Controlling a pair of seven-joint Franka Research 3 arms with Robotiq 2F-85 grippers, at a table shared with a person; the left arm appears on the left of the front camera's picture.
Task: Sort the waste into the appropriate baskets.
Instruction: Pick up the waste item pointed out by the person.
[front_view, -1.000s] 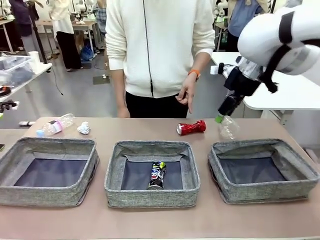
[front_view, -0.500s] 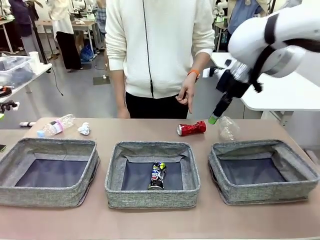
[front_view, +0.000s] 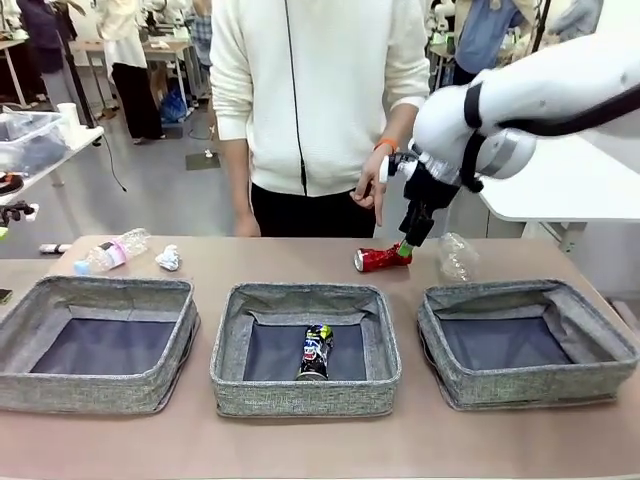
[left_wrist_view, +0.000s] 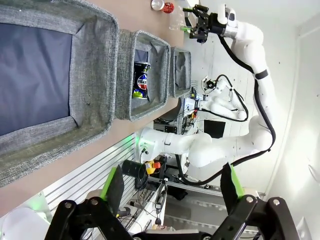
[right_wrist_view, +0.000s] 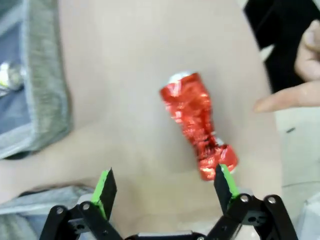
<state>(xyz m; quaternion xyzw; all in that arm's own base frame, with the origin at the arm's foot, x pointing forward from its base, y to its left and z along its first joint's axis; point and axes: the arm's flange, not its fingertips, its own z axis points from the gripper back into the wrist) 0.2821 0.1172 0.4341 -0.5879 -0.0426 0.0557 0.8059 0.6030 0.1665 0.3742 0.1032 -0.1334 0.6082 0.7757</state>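
Right gripper (right_wrist_view: 165, 186), my 2 fingers apart and empty, has swung off the clear bottle (front_view: 455, 255) to hover over the crushed red can (right_wrist_view: 196, 127) lying just ahead, so its pick-up comes next.

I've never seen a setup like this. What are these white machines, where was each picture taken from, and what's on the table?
Two white robot arms share a table with a person. The front picture looks across it; the other two come from cameras on the arms' wrists. The right hand hangs open over a crushed red can, holding nothing; the left hand is open too. Of three grey baskets, the middle basket holds a dark can. Behind lie a pink-labelled bottle, a paper wad and a clear bottle.
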